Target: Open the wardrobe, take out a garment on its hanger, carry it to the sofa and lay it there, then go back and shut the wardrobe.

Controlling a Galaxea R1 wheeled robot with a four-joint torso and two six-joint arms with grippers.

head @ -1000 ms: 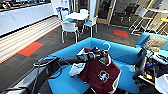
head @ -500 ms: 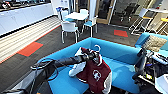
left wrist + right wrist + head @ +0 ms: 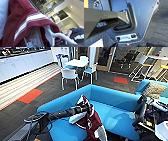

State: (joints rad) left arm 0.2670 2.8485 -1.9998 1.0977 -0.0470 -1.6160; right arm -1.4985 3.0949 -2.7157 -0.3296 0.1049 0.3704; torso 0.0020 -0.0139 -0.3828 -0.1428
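The left gripper (image 3: 83,107) is clamping the hanger (image 3: 55,35), and the garment (image 3: 91,120) is dangling from it just over the sofa (image 3: 115,100) seat; the right gripper's fingers are apart; beyond the sofa, white chairs (image 3: 68,74) are ringing a table (image 3: 76,63)

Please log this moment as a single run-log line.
phase: carrying to sofa | left end effector: holds jacket on hanger | jacket: hanging over sofa front edge, not laid | right end effector: open

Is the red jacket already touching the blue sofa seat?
Cannot tell. In the head view the jacket hangs from the left gripper before the sofa; no contact or gap shows plainly.
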